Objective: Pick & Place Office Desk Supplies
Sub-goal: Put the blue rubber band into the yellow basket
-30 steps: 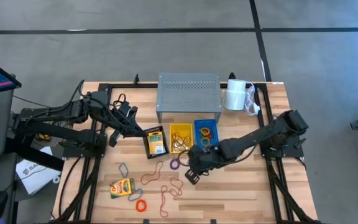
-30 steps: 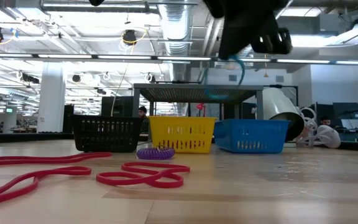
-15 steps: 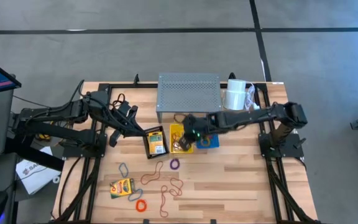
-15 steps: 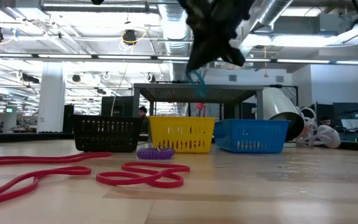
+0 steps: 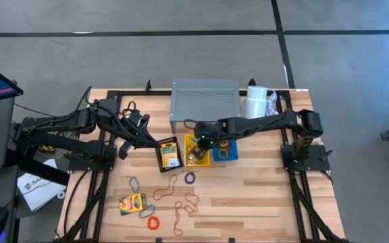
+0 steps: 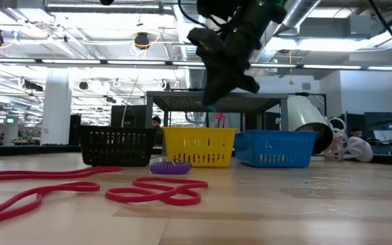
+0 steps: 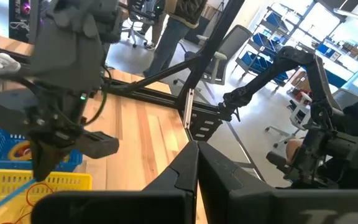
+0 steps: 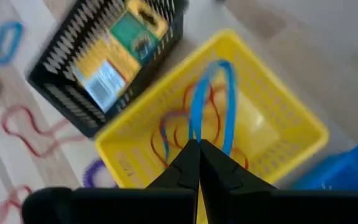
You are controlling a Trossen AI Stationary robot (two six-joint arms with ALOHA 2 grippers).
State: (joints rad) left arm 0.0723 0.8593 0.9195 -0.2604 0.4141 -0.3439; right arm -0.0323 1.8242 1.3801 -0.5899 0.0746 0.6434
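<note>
Grey perforated riser (image 5: 204,103) beside white roll (image 5: 254,104); black (image 5: 169,154), yellow (image 5: 196,149), blue (image 5: 223,144) baskets.

No text or label can be read.

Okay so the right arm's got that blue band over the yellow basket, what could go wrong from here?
The blue rubber band dangles long from the shut right gripper over the yellow basket; on release it may drape over the rim instead of dropping inside. It could also cling to the fingertips. The black basket with its crayon box sits close beside, so a sideways drift could drop the band there.
</note>
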